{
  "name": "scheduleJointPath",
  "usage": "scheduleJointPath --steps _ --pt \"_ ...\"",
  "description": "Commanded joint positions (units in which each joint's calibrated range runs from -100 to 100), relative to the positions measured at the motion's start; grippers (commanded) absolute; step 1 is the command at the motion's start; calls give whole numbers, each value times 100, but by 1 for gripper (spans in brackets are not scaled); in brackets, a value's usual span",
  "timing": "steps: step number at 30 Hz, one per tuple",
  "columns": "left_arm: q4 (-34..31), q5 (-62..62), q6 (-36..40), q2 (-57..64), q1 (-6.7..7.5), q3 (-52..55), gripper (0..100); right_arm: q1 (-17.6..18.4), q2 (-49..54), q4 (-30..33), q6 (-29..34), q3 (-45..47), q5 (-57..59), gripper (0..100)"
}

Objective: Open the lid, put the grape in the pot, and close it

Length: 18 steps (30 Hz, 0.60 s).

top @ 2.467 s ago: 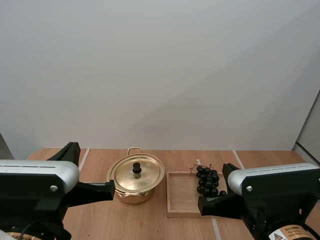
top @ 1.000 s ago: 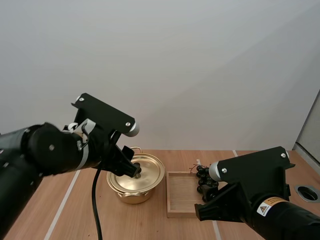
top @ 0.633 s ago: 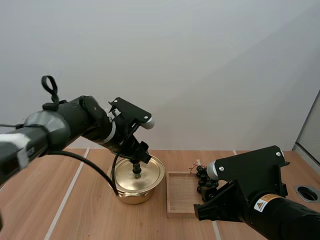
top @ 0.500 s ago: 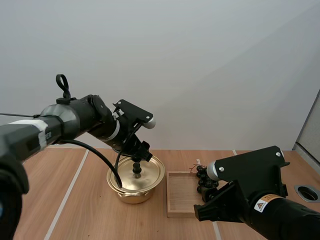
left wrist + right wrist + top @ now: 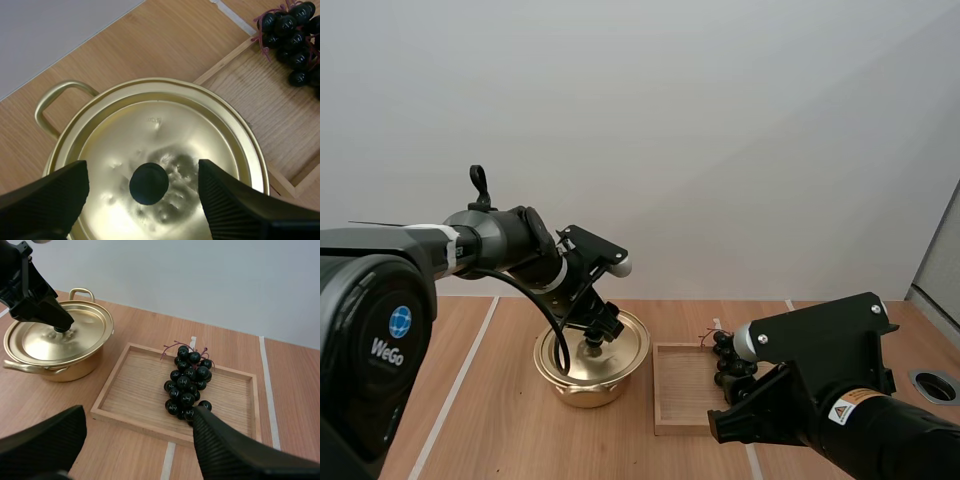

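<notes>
Left of centre in the high view, the left arm extends from the left edge. The left fingers [image 5: 601, 322] sit directly over the black knob [image 5: 592, 343] of the lid [image 5: 620, 345], which is seated on the gold pot [image 5: 582, 385]. Just right of the pot lies a wooden tray [image 5: 685, 395]. The grapes [image 5: 724, 350] lie near its middle, partly hidden by the right arm at lower right. All items stand on the wooden surface [image 5: 490, 420].

Left wrist view: the left fingers [image 5: 50, 195] stand apart, one on each side of the knob [image 5: 149, 183], with a gap on each side. The lid [image 5: 165, 135] is closed on the pot [image 5: 60, 97]. The tray [image 5: 250, 95] lies just beside the pot.

Right wrist view: the right fingers [image 5: 225, 450] stand apart and hold nothing, above the near edge of the tray [image 5: 135, 390]. The grapes [image 5: 189, 382] lie in the tray, toward its right half. The pot [image 5: 65, 365] stands beside the tray, lid [image 5: 75, 335] on.
</notes>
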State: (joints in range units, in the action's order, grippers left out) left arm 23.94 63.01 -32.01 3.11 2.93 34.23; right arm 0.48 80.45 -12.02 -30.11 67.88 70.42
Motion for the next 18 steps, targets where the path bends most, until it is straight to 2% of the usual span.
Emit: scheduleJointPath --steps 1,14,15,18 --pt "-48 51 -27 -41 22 -51 100 -23 4 31 -52 -42 -47 100" --pt "-68 54 -27 -255 22 -51 100 -23 4 21 -51 -42 -47 100" --pt "-68 70 -27 -255 22 -51 92 -23 4 21 -51 -42 -23 100" --pt "-68 70 -27 -255 22 -51 54 -23 4 21 -51 -42 18 100"
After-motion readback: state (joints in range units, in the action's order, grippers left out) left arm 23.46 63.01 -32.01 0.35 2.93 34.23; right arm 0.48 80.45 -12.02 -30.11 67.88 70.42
